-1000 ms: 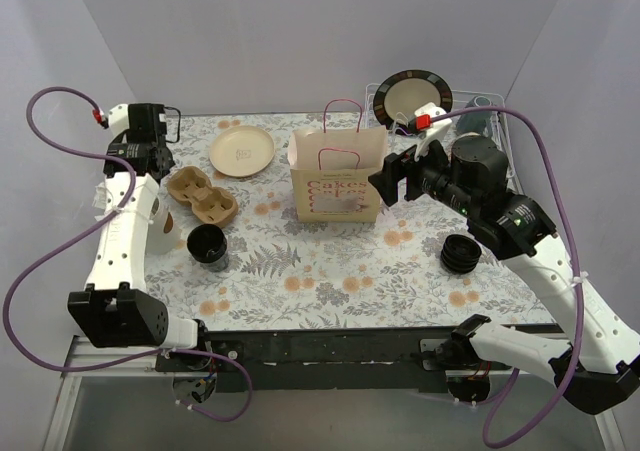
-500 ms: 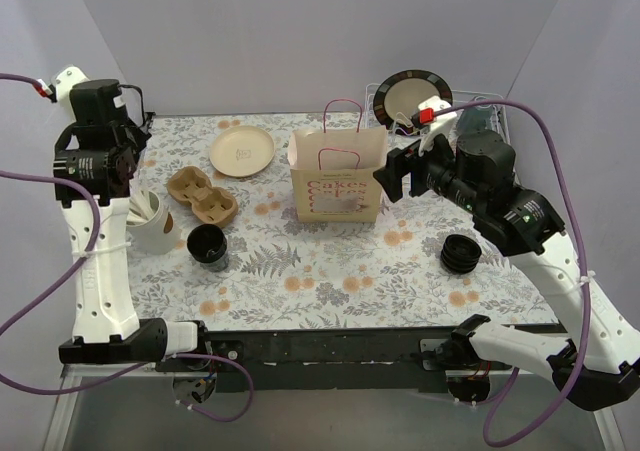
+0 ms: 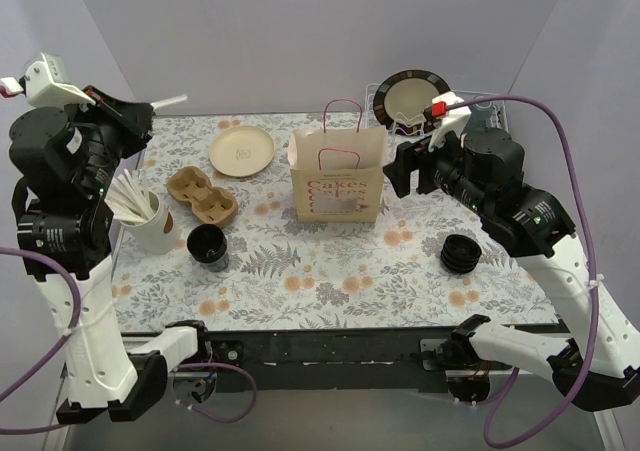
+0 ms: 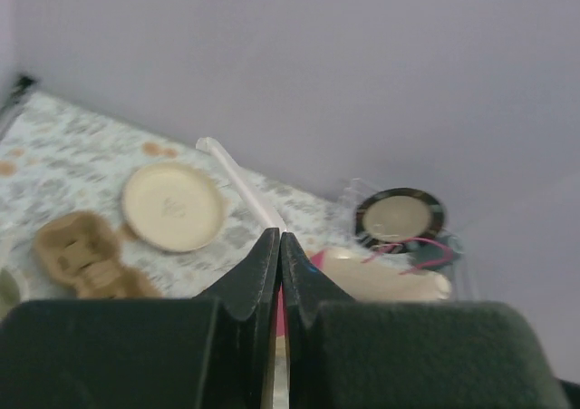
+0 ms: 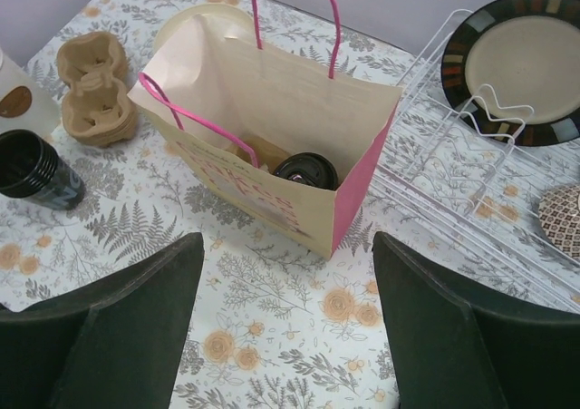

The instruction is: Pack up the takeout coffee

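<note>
The takeout coffee (image 5: 306, 170), a black cup with a round black lid, stands inside the open paper bag (image 5: 272, 146), near its pink right side. From above only the bag (image 3: 338, 176) shows, and the cup is hidden in it. My right gripper (image 5: 285, 327) hangs open above the table just in front of the bag, holding nothing; in the top view the right gripper (image 3: 405, 174) is beside the bag's right edge. My left gripper (image 4: 280, 237) is raised high at the far left, shut on a white straw (image 4: 243, 180) that sticks out past its tips; the top view shows the left gripper (image 3: 140, 113) and the straw (image 3: 172, 101).
A lidless black cup (image 3: 208, 246) and a brown cup carrier (image 3: 201, 196) sit left of the bag. A white cup of straws (image 3: 150, 221) is under the left arm. A beige plate (image 3: 242, 151), a wire rack with a dark plate (image 3: 412, 93) and a stack of black lids (image 3: 460, 254) are also on the table.
My left arm has risen and swung back to the left with the straw in its jaws. My right gripper has drifted slightly up and right, away from the bag.
</note>
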{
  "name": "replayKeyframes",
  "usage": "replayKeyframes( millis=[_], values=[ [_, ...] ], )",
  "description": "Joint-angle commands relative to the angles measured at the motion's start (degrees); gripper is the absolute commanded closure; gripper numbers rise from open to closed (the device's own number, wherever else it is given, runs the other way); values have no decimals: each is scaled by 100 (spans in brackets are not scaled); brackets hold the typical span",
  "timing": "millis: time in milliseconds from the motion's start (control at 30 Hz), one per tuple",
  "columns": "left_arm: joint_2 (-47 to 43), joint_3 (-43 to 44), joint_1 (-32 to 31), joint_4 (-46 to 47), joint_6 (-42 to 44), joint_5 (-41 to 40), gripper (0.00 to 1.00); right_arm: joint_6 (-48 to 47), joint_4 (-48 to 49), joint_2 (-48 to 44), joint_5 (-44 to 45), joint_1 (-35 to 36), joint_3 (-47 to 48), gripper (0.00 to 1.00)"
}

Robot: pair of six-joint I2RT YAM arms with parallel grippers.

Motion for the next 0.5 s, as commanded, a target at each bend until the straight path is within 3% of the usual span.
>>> replayKeyframes(
  millis=[0, 100, 233, 433, 467],
  values=[
    [63, -94, 18, 1354, -566, 2577, 100, 409, -1, -123, 497, -23, 324, 18],
    [423, -85, 18, 2005, -1480, 3801, 100, 515, -36, -97, 602, -23, 386, 18],
    [837, 30, 0, 2638, -2167, 4481, 100, 559, -36, -88, 638, -23, 386, 18],
    [1021, -207, -132, 2193, -2107, 4650, 100, 673, -18, -105, 761, -23, 325, 18],
    [1039, -216, -506, 2017, -1984, 4441, 100, 691, -18, -114, 778, -23, 307, 18]
  ],
)
